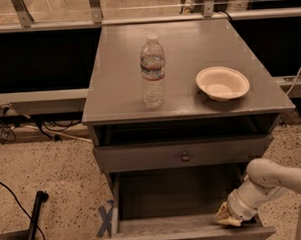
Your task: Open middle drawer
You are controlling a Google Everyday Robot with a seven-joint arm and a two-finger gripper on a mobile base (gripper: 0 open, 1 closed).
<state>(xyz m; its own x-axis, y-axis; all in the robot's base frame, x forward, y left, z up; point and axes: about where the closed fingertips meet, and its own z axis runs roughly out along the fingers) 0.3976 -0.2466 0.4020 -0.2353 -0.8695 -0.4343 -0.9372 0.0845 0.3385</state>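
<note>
Far left on the speckled floor lies a black pole (34, 222), and a blue tape cross (106, 220) marks the floor by the cabinet's foot; neither is in the way. On the grey wooden bench (123, 68) a clear plastic water bottle (153, 72) stands upright, with a shallow cream bowl (222, 83) to its right. Below them a shallower grey drawer front with a round metal knob (185, 156) looks shut or nearly so. Under it the grey wooden middle drawer (185, 237) is drawn well out. The white arm's tool (226, 218) rests inside its front right corner, against the front wall, probably to pull. I cannot tell whether it is apart or together.
</note>
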